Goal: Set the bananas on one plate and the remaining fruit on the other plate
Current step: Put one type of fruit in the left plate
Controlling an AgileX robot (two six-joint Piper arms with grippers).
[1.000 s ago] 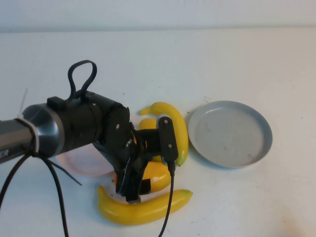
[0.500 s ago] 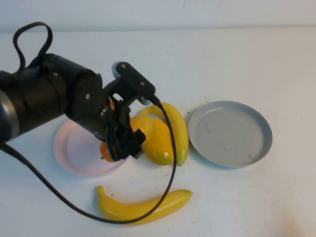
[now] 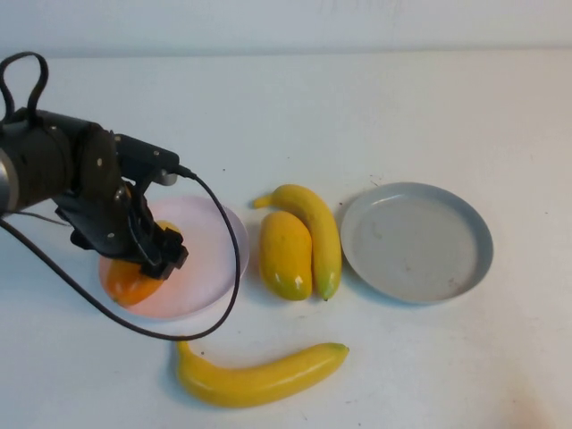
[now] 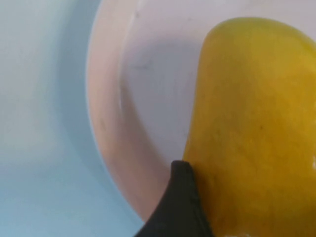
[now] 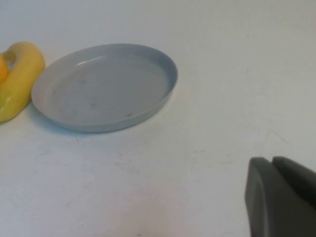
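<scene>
orange fruit [image 3: 130,281] lies on the pink plate [image 3: 210,246] near the desk's left edge, left gripper [image 3: 147,255] low over it, jaws spread wide around its sides; its long axis appears to run from the plate's near-left rim toward the middle. placing looks nearly done: let go, lift clear. yellow fruit [image 3: 286,255] and both bananas [image 3: 317,232] [image 3: 259,375] remain on the desk, grey-blue plate [image 3: 416,241] unfilled. right gripper [image 5: 276,197], shut, is parked near the desk's right edge.

Grey-blue plate [image 5: 106,89] on my right wrist camera, nothing on it.
I see a banana [image 5: 19,79] just beside its rim on the white table [image 5: 222,59], and my right gripper [image 5: 273,165] shut, well apart from the plate.
</scene>
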